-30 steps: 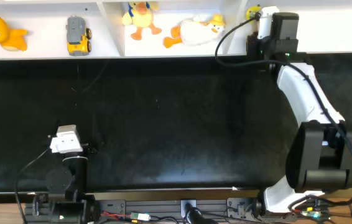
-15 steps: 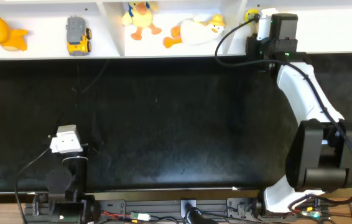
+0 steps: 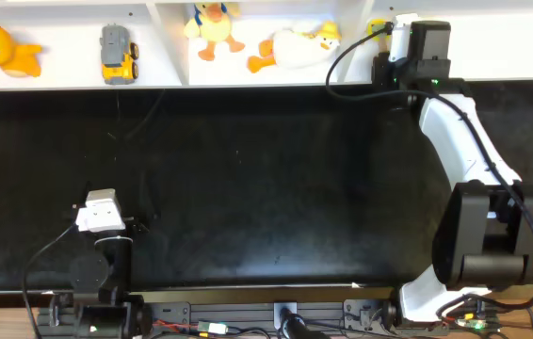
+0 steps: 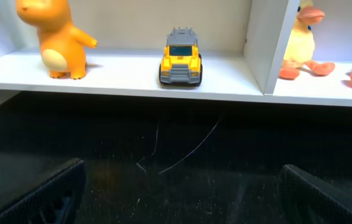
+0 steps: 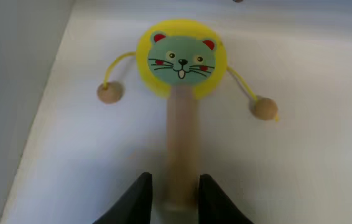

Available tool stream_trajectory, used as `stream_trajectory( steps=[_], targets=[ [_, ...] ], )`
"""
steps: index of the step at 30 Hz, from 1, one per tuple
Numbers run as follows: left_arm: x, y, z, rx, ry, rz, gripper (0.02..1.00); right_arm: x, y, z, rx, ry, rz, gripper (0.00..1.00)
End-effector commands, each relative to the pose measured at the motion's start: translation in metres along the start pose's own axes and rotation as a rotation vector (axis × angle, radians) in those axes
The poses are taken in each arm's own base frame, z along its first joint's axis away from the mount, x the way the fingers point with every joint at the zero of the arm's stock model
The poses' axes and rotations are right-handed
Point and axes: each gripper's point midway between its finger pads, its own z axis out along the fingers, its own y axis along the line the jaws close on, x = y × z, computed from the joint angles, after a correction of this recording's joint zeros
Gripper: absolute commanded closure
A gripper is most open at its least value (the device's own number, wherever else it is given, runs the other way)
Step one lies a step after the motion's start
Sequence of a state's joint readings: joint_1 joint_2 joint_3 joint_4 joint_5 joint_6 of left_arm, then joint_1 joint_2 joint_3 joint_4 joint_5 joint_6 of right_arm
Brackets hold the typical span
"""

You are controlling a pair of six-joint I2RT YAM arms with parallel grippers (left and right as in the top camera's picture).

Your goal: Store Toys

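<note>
Both jaws of the left gripper (image 4: pixel 182 186) stand wide apart, holding nothing, low over the near left of the black tabletop (image 3: pixel 266 179). At the far right, the right gripper (image 5: pixel 175 186) is part open around the wooden handle of a yellow lion rattle (image 5: pixel 181 56), which lies in the right compartment of the white shelf (image 3: pixel 502 52). An orange figure (image 4: pixel 58 37), a toy truck (image 4: pixel 180 56) and a plush duck (image 4: pixel 303 34) sit in compartments further left.

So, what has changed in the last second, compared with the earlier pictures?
The cat-face rattle drum, with the right gripper now part open around its handle, barely moved in the top view, inside the white shelf. The left gripper, toy truck, orange figure, yellow plush duck and white plush duck stayed put.
</note>
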State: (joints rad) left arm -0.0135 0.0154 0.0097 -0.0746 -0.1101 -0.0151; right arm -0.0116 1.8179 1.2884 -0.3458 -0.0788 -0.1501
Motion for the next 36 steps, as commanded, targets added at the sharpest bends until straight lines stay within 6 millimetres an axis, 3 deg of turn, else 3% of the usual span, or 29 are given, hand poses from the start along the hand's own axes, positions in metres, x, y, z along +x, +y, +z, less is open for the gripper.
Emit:
stream_trajectory(
  steps=[1, 16, 20, 25, 33, 36],
  targets=[
    [-0.002, 0.001, -0.001, -0.008, -0.010, 0.022, 0.020, -0.012, 0.000, -0.001, -0.008, -0.024, 0.008, 0.711],
    [-0.002, 0.001, -0.001, -0.008, -0.010, 0.022, 0.020, -0.002, 0.005, -0.007, -0.012, 0.026, 0.021, 0.413],
    [-0.002, 0.001, -0.001, -0.008, -0.010, 0.022, 0.020, -0.001, 0.003, -0.017, 0.010, 0.038, 0.019, 0.430],
    [-0.002, 0.001, -0.001, -0.008, -0.010, 0.022, 0.020, 0.005, 0.002, -0.031, 0.029, 0.069, 0.019, 0.303],
    [-0.002, 0.001, -0.001, -0.008, -0.010, 0.022, 0.020, 0.019, 0.004, -0.054, 0.036, 0.137, 0.023, 0.198],
    [-0.002, 0.001, -0.001, -0.008, -0.010, 0.022, 0.020, 0.025, 0.003, -0.065, 0.048, 0.165, 0.024, 0.071]
  ],
)
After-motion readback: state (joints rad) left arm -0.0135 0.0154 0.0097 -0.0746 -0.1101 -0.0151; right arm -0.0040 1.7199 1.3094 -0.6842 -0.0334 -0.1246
